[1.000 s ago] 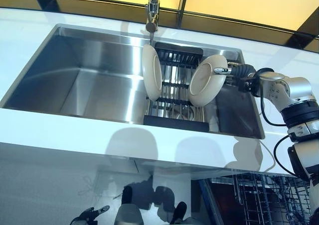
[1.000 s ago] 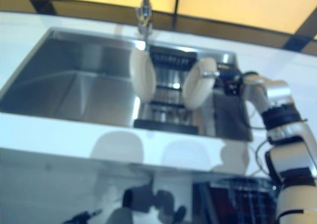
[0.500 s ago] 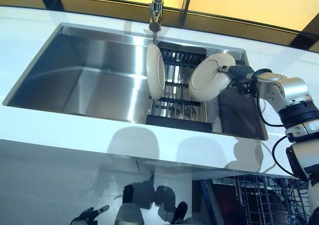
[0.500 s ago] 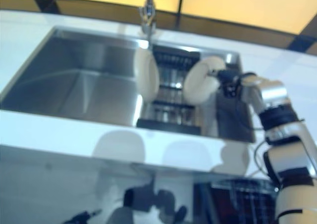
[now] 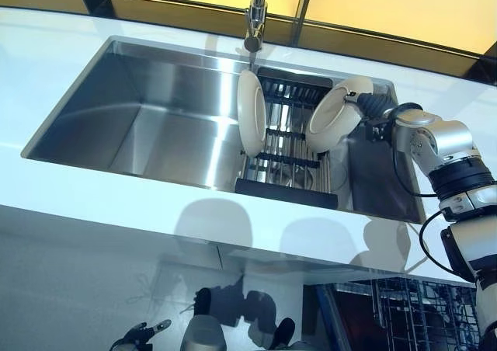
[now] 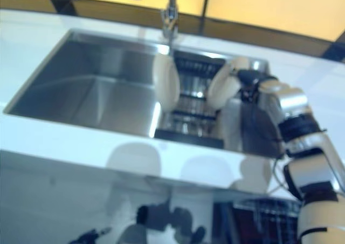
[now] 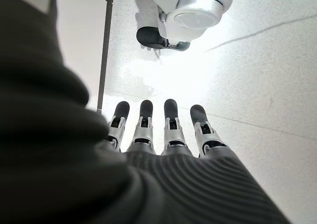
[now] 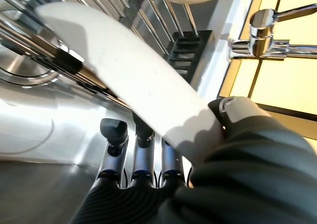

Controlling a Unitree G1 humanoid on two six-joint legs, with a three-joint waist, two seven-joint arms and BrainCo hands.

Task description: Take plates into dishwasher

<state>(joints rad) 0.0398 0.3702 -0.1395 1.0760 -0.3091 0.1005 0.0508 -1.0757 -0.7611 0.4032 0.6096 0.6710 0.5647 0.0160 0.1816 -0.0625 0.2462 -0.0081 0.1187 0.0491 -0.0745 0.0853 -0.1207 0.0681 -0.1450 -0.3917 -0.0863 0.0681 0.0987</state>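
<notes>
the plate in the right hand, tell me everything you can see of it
The plate is round, cream-white and glossy, probably ceramic, with a shallow raised rim. It stands tilted on edge over the dark dish rack in the steel sink. The right hand pinches its rim, thumb on one face, fingers behind. A second plate stands apart from it.

plates: cream-white, plain, both the held plate [image 5: 335, 115] and the standing plate [image 5: 250, 123]
dish rack [image 5: 287, 157]: black frame, silver bars
sink [image 5: 147, 118]: brushed steel grey
faucet [image 5: 255, 13]: shiny chrome
counter [image 5: 93, 211]: glossy white
right hand [image 8: 148, 159]: silver fingers, dark tips, dark ribbed cover
</notes>
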